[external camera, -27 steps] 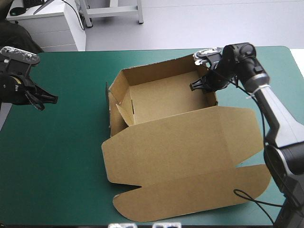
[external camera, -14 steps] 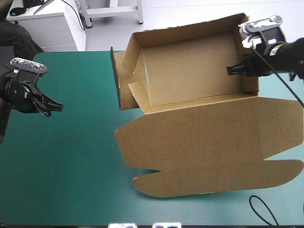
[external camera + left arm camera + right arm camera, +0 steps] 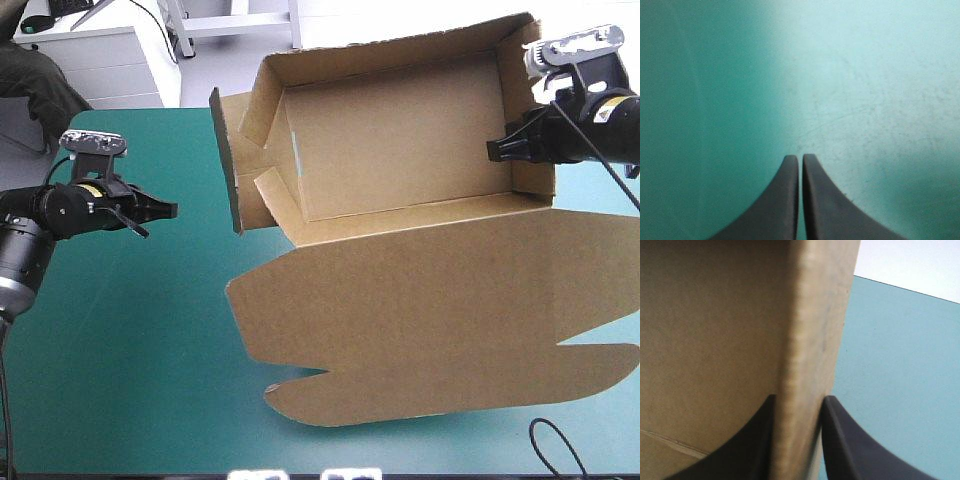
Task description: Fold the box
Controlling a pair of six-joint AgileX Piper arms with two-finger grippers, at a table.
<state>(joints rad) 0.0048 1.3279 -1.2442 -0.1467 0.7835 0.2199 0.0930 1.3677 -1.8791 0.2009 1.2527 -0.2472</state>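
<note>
box (image 3: 400, 150): brown board, likely light, stiff, creasable | right fingers (image 3: 850, 445): clamping side wall between them | left fingers (image 3: 780, 200): closed, empty | best hold: wall rims

box (image 3: 400, 170) | brown, open tray tilted up | lid flat

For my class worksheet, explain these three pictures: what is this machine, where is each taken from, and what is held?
This robot has two arms at a table with a teal-green cover. One picture looks down from above and behind; the other two come from cameras on the wrists, looking along each gripper. The right gripper pinches a side wall of the brown box, an open tray with its lid spread toward the near edge; its wrist picture shows that wall between the black fingers. The left gripper is shut, empty, apart from the box, over bare cover.
</note>
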